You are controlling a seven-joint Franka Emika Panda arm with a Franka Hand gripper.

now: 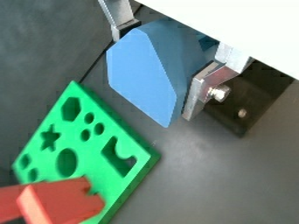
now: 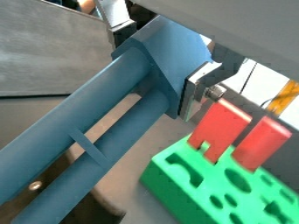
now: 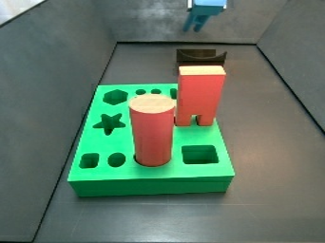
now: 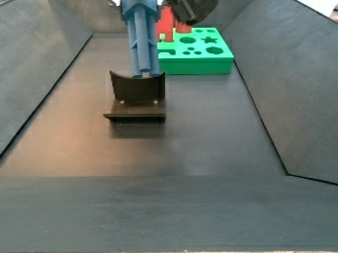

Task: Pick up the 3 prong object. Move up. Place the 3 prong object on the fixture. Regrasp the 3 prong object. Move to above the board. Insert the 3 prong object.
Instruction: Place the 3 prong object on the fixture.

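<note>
My gripper (image 1: 163, 57) is shut on the 3 prong object (image 1: 146, 74), a blue piece with a pointed, house-like body. Silver fingers (image 1: 208, 89) press its two sides. In a wrist view its long round prongs (image 2: 82, 149) run away from the body (image 2: 163, 61). In a side view the piece (image 4: 141, 44) hangs prongs-down right over the black fixture (image 4: 134, 94); I cannot tell whether it touches. In a side view gripper and piece (image 3: 204, 11) are high at the back, above the fixture (image 3: 196, 56). The green board (image 3: 152, 176) lies in front of the fixture.
A tall red cylinder (image 3: 152, 128) and a tall red rectangular block (image 3: 200, 95) stand in the board. They also show in a wrist view (image 2: 239, 131). Dark sloping walls (image 4: 53, 89) enclose the floor on both sides.
</note>
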